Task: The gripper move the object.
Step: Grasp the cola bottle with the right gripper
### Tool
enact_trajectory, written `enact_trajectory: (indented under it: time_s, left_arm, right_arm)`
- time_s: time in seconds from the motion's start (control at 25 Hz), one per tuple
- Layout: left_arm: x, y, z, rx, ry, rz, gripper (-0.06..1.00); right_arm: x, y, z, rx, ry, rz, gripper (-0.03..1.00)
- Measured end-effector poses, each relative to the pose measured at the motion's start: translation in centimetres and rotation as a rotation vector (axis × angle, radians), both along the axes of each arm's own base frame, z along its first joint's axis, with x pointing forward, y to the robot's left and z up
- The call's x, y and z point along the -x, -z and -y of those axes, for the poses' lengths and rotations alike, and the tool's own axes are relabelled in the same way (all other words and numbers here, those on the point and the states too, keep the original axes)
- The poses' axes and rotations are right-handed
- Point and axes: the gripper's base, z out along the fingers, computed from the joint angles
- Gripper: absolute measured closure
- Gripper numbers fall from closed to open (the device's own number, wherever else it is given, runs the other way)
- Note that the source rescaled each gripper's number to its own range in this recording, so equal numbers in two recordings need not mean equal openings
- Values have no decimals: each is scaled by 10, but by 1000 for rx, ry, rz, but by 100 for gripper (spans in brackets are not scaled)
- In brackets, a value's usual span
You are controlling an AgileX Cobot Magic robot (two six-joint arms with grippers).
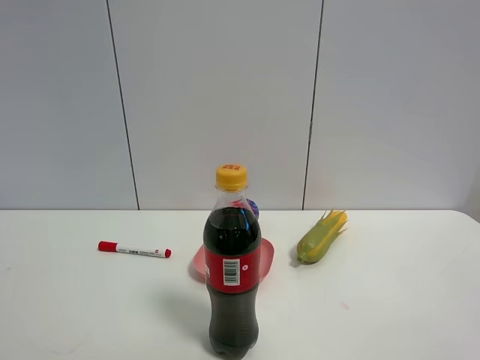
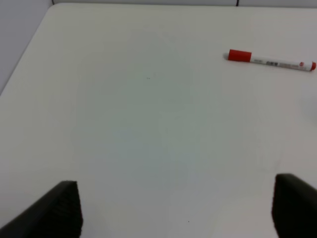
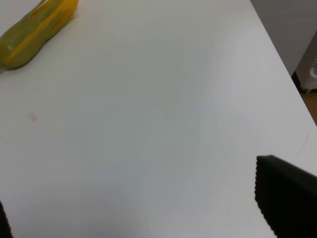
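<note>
Dark cola in clear plastic: the cola bottle (image 1: 232, 300) stands upright at the near middle of the white table (image 1: 390, 300). Its yellow cap (image 1: 232, 177) is on and its red barcode label (image 1: 232, 271) faces the high camera. Nothing grips it.

Just behind it, partly hidden, is a pink bowl (image 1: 196, 262). A small blue-purple thing (image 1: 253, 208) peeks past the bottle's neck, too hidden to name. A red-capped marker (image 1: 133, 250) lies flat to the left, well apart from the bottle. An ear of corn (image 1: 321, 238) with a green husk lies to the right, near the bowl but not touching it.

The high view takes in all the objects but neither arm nor claw.

Left wrist view: the left claw (image 2: 174, 198) has two black fingers (image 2: 59, 208) spread wide, with bare tabletop between them, holding nothing. The marker lies beyond the claw, well apart. The bottle is outside this view.

Right wrist view: the right claw (image 3: 131, 198) shows one ribbed black finger (image 3: 287, 198) plainly, the other only as a sliver at the frame's edge. The fingers are spread wide over bare table and grasp nothing. The corn lies beyond, well apart. The bottle is outside this view too.
</note>
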Motion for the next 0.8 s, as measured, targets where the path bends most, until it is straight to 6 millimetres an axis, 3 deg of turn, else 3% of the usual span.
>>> enact_trajectory:
  time_s: [0.8]
  left_arm:
    - [0,0,0,0,0,0,-6]
  right_arm:
    - [0,0,0,0,0,0,-3]
